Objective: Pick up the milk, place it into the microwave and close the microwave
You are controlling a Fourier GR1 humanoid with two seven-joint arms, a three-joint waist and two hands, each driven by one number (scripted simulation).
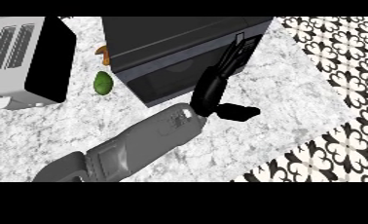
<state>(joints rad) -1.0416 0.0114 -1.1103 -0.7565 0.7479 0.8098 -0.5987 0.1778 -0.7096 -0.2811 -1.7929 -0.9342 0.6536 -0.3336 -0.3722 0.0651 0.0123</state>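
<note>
Pressing one closed microwave (173, 47) door, left hand (212, 91), straight fingers (231, 57) holding nothing, one green fruit (103, 82).

The desk (287, 101) looks like pale speckled stone, smooth and matt. The microwave (179, 38) has a dark, dull casing and a faintly glossy door. The toaster (28, 67) at left looks like brushed grey metal. The hand (212, 94) is shiny black plastic.
</note>
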